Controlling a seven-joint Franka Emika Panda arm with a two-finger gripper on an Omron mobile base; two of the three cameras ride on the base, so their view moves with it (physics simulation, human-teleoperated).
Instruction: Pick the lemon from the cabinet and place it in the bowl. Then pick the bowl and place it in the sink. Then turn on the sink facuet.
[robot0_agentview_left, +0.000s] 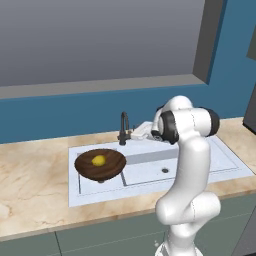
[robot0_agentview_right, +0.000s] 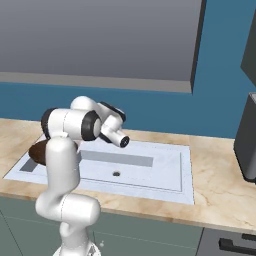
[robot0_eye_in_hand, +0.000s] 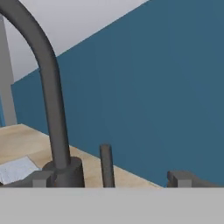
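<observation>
Hand view: the claw (robot0_eye_in_hand: 111, 179) stands wide open, gripping nothing, its two dark tips either side of one slim upright lever (robot0_eye_in_hand: 106, 165) beside the black arched sink facuet (robot0_eye_in_hand: 50, 94). Left base view: one wide brown grained bowl (robot0_agentview_left: 100, 164) sits in the pale rectangular sink (robot0_agentview_left: 200, 167), holding one small round lemon (robot0_agentview_left: 99, 160). The marbled counter (robot0_agentview_left: 35, 185) surrounds the basin.

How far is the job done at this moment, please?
Done: the small yellow lemon lies in the dark wooden bowl, which rests in the pale sink. In hand: the open end effector brackets the black faucet's lever. Left: turning the water on.
</observation>
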